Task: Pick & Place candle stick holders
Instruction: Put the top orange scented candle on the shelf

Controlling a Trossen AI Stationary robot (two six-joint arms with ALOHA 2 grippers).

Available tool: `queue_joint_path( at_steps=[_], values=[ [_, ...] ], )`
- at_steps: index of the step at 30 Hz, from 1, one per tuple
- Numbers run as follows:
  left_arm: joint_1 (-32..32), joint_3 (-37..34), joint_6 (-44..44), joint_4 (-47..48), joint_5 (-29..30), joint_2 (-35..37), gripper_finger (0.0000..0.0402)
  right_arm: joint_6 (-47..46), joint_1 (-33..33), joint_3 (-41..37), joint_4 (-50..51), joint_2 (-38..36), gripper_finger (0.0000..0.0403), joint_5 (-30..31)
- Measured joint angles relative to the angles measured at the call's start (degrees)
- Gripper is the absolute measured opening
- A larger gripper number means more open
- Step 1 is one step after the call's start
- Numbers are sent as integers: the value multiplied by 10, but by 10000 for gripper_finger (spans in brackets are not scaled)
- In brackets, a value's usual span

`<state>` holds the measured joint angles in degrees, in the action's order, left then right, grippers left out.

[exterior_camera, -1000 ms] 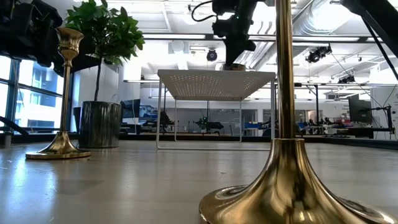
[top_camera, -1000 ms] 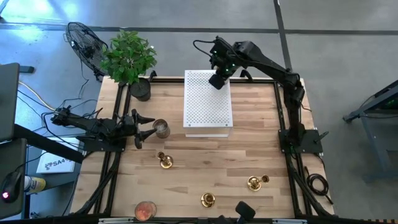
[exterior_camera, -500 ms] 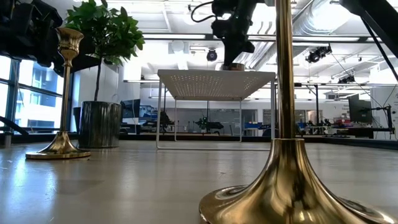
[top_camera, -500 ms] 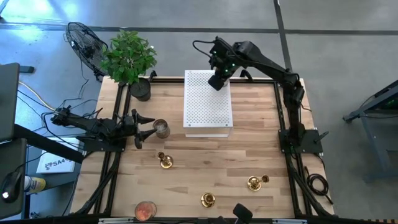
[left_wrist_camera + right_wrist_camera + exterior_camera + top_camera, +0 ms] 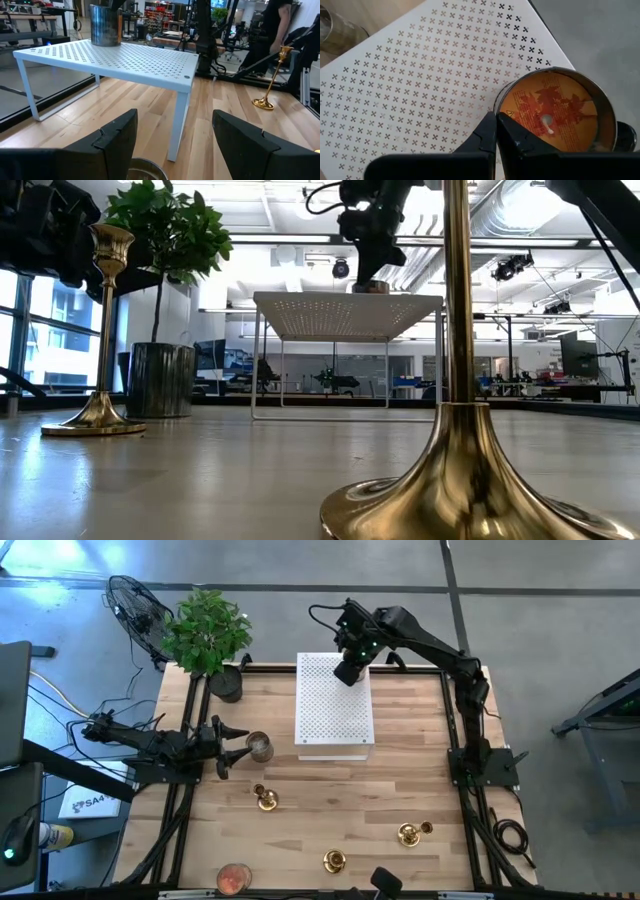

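Candlestick holders, three, stand upright on the wooden tabletop (image 5: 300, 820), untouched by either arm: one (image 5: 266, 799) left of centre, one (image 5: 334, 861) near the front edge, one (image 5: 407, 834) toward the right. Low view: front holder (image 5: 458, 430) fills the foreground, the left one (image 5: 103, 330) stands farther off before the potted plant (image 5: 165, 300). White perforated stand (image 5: 334, 705) sits at the back centre. Right gripper (image 5: 346, 670) hovers over the stand's far right corner, fingers (image 5: 492, 135) shut together and holding nothing; right wrist view shows a tin candle (image 5: 552, 112) with an orange top resting on the stand just beyond the fingertips. Left gripper (image 5: 228, 743) is held well above the tabletop's left side, fingers (image 5: 115, 137) partly open and holding nothing, a small metal cup (image 5: 260, 747) just ahead of them. Round jar with a reddish top stands at the front left.
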<state>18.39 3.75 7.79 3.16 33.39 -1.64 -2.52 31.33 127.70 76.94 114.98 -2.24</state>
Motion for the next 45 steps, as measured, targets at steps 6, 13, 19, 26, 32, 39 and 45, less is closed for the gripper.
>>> queue_joint_path(
  at_steps=[6, 13, 19, 26, 32, 39, 45],
  values=[
    [0, 0, 0, 0, 0, 0, 253, 0, 0, 0, -2, 0, 0, -2],
    [0, 0, 0, 2, 0, 0, 253, 0, 0, 0, -23, 0, 1, -12],
    [0, 0, 2, 9, 0, 0, 253, -4, -3, 0, -44, 0, 1, -17],
    [0, 0, 2, 11, 0, 0, 253, -16, -3, 0, -36, 0, 1, 3],
    [0, 0, 2, 12, 0, 0, 253, -20, -2, 0, -22, 0, 1, 4],
    [0, 0, 4, 12, -1, 0, 253, -17, -3, 0, -23, 0, 6, 2],
    [0, 0, 15, 14, -23, 0, 253, -25, -3, 0, -25, 0, 73, 2]
  ],
)
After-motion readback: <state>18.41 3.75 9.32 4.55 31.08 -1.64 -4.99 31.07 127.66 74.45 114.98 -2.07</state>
